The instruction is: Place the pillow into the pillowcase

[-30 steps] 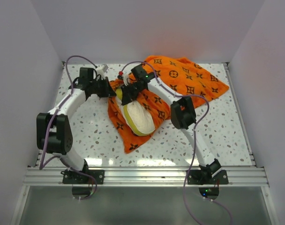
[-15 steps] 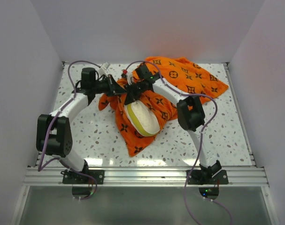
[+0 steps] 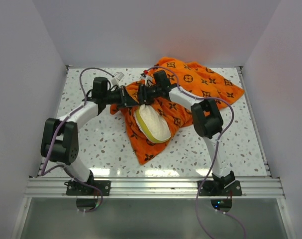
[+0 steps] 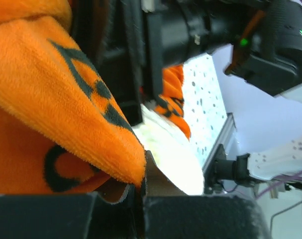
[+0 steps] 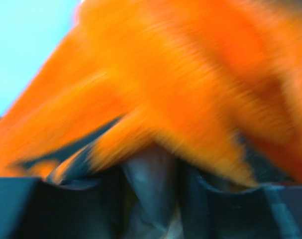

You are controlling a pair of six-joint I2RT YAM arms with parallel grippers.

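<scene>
Table: a white speckled table [image 3: 91, 144] is carrying both arms and the cloth things.

Pillowcase: the pillowcase [image 3: 205, 84] is lying crumpled from the far right corner across to the middle of the table. It is tapering to a point near the front centre. Its middle part is bunching up at the two grippers and wrapping the sides of the pillow.

Pillow: the pillow [image 3: 151, 124] is lying in the middle of the table on the orange cloth, angled toward the front right. Its far end is going under the bunched cloth, while its near end and yellow band are showing bare.

Left gripper: the left gripper [image 3: 128, 97] is reaching in from the left to the bunched edge just beyond the pillow's far end. In the left wrist view its fingers are pressing almost together, pinching an edge of the pillowcase [image 4: 56, 114], and the pillow [image 4: 173, 159] is showing pale behind.

Right gripper: the right gripper [image 3: 145, 94] is coming in from the right, just beside the left one. Its own view is blurring heavily, and the pillowcase [image 5: 180, 89] is filling it, a fold hanging over the opening fingers.

Cables: purple cables [image 3: 93, 70] are looping above both arms.
</scene>
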